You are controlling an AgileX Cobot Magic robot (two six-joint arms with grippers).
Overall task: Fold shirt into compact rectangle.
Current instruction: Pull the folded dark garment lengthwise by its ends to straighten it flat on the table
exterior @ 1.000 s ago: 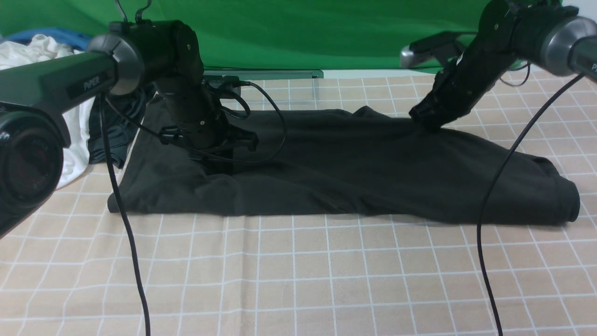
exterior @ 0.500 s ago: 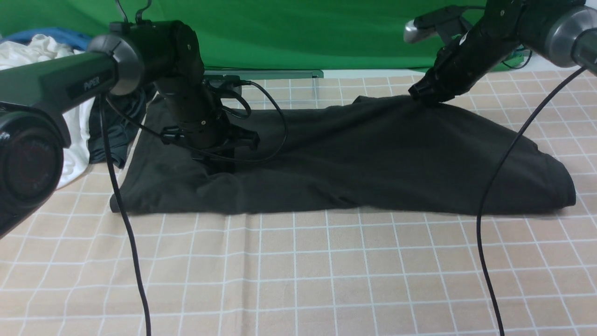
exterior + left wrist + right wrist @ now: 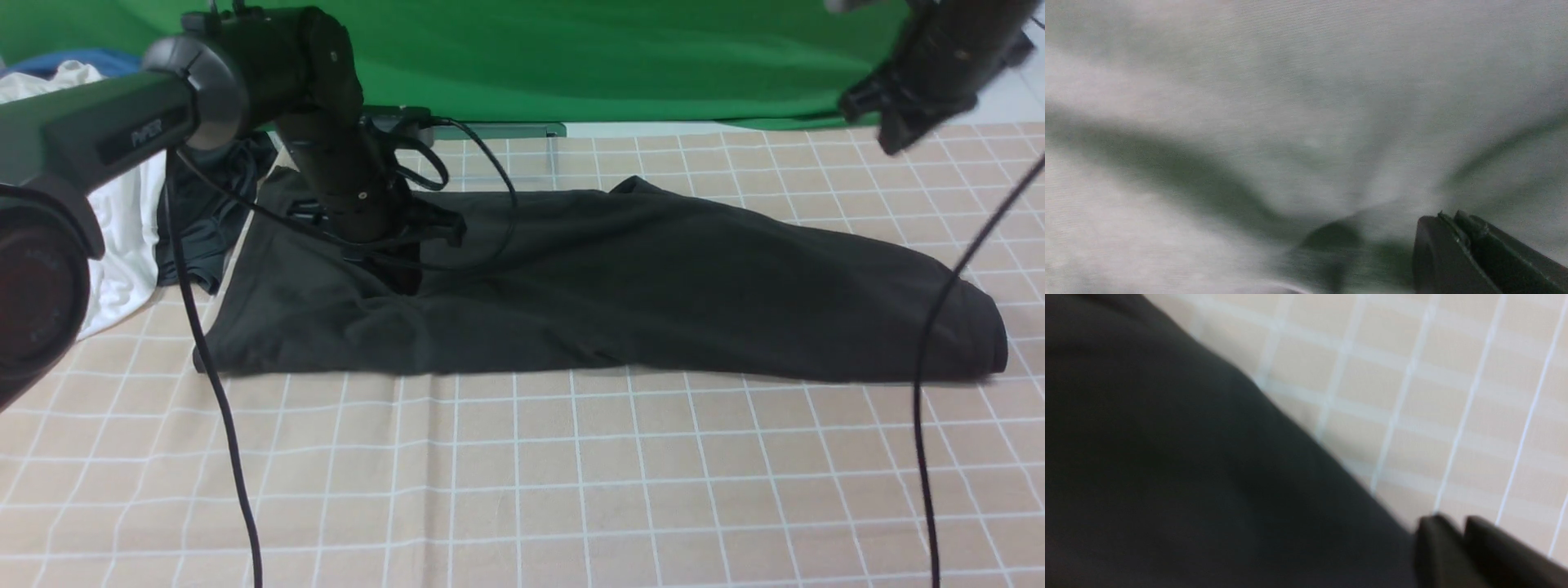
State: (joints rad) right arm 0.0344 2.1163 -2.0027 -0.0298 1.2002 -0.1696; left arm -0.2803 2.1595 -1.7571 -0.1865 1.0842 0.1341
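the shirt [image 3: 653,278] lies spread in a long, low band across the middle of the checked tablecloth [image 3: 522,474], its near edge running almost straight from left to right and its right end rounded off in a thick fold. a small peak of fabric stands up along its far edge, near the middle. the left gripper [image 3: 402,273] points down into the left part of the shirt, and the cloth rises in a pucker to meet it, with creases spreading out from that spot. in the left wrist view the fabric [image 3: 1290,102] fills the picture, washed out and blurred, its folds running together just beside the dark finger [image 3: 1453,253]; the jaws are closed and pinch the shirt there. the right gripper [image 3: 890,143] hangs high at the far right, well apart from the garment and above the cloth's back rows of squares, blurred in the front view. in the right wrist view its two fingers [image 3: 1437,551] sit close side by side, slightly open, with the shirt's edge [image 3: 1147,457] slanting across below and bare tablecloth [image 3: 1412,375] beyond. a black cable [image 3: 220,425] hangs from the left arm and drops across the near squares. at the far left, white clothes [image 3: 122,237] and a dark grey garment [image 3: 200,237] lie bunched just beside the shirt's left corner. a green backdrop [image 3: 571,57] closes off the far side of the table.
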